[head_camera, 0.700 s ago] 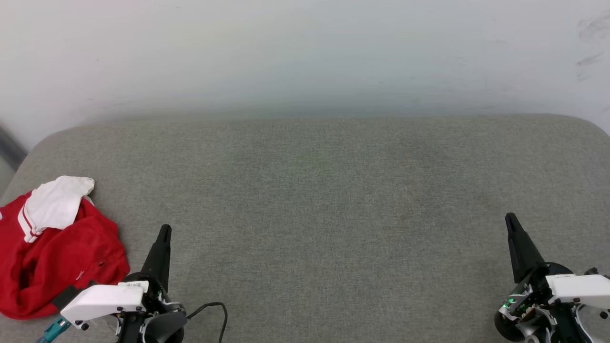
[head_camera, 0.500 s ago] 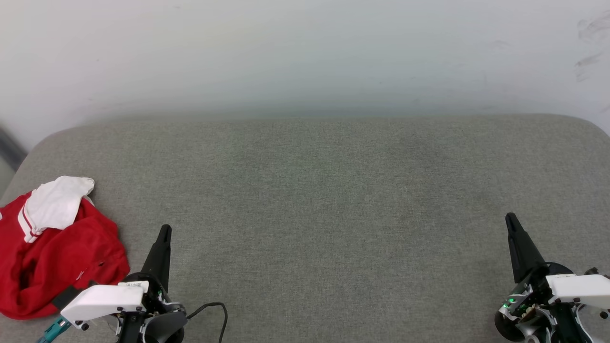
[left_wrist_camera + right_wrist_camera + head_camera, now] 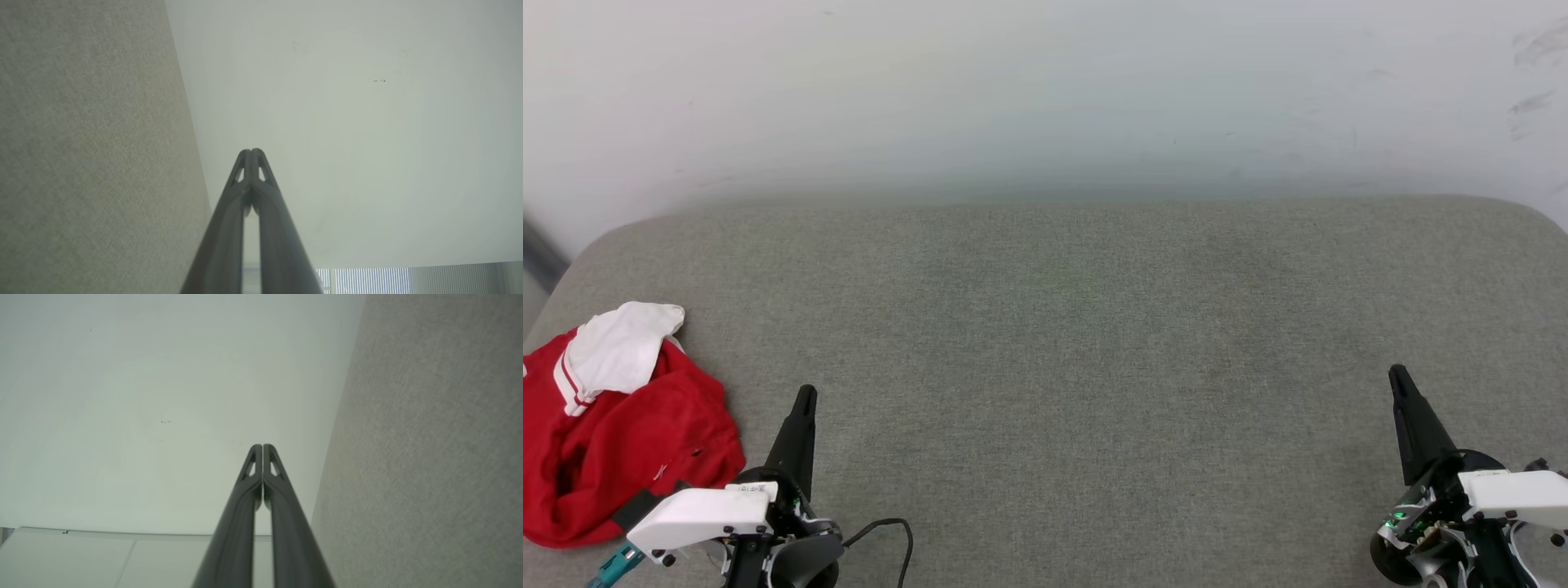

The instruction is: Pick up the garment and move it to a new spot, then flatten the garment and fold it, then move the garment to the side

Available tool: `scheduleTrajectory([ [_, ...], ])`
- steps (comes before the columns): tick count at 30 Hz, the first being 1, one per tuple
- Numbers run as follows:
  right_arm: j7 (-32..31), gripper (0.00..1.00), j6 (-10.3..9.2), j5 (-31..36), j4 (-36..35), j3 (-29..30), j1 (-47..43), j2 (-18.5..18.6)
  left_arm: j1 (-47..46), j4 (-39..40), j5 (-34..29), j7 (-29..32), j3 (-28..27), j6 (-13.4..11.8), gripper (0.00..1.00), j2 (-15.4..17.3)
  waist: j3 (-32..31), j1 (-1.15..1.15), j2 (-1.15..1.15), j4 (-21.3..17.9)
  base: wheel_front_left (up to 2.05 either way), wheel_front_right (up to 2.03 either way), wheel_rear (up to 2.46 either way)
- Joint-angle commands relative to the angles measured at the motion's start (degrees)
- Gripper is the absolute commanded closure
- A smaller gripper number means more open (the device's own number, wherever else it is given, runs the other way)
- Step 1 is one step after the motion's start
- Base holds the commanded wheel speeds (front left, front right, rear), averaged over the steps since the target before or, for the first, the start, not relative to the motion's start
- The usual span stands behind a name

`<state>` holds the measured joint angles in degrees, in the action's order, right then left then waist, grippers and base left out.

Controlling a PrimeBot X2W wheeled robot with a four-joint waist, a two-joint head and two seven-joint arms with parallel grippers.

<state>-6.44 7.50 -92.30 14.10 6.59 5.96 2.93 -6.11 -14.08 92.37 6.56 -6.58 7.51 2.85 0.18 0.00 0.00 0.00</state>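
Grey fabric covers the worktop [image 3: 1094, 367], which has rounded far corners and meets a pale wall [image 3: 1045, 98] behind. The garment [image 3: 629, 441] lies crumpled at the worktop's near left corner. It is a red heap with a white sleeve [image 3: 617, 347] and striped trim on top. The head view's left edge cuts it off, the left arm's white casing [image 3: 698, 514] covers its near right part, and no print can be made out among the folds.

The left tool [image 3: 805, 394] is just right of the garment and apart from it, fingers pressed together on nothing. The right tool [image 3: 1396, 374] is well away at the worktop's near right, also closed and empty. A dark cable [image 3: 890, 523] loops beside the left arm. Both arms are cut off by the bottom edge. In the left wrist view, a slatted strip [image 3: 367, 279] at the bottom is too blurred to identify.
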Motion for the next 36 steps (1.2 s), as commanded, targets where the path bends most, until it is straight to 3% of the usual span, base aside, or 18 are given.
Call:
scheduleTrajectory([
  [1, -0.1, 1.00, -0.02, -0.2, 0.1, -0.1, 0.6, -0.2, -0.3, 0.0, 0.1, 0.1, -0.1, 0.1, 1.00, -0.1, 0.0, 0.00, 0.00, 0.0, 0.00, 0.00, 0.00],
  [11, -0.1, 1.00, -0.02, -0.2, 0.1, -0.1, 0.6, -0.2, -0.3, 0.0, 0.1, 0.1, -0.1, 0.1, 1.00, -0.1, 0.0, 0.00, 0.00, 0.0, 0.00, 0.00, 0.00],
  [12, 0.0, 0.00, 0.00, 0.0, 0.1, 0.0, 0.0, 0.0, 0.0, -0.1, 0.0, 0.0, 0.0, 0.0, 0.00, 0.0, 0.0, 0.00, 0.00, 0.0, 0.00, 0.00, 0.00],
  [25, 2.6, 0.00, -0.01, 1.2, -1.4, -1.6, -2.3, 0.0, 0.8, 0.5, -1.3, -2.9, 3.7, 0.0, 0.00, -0.1, 0.0, 0.00, 0.00, 0.0, 0.00, 0.00, 0.00],
  [36, 5.6, 0.00, -0.01, 6.5, -4.0, -3.7, -3.0, 0.8, 0.9, 4.1, -8.9, -5.8, 5.1, 0.0, 0.00, -0.1, -0.1, 0.00, 0.00, 0.2, 0.00, 0.00, 0.00],
])
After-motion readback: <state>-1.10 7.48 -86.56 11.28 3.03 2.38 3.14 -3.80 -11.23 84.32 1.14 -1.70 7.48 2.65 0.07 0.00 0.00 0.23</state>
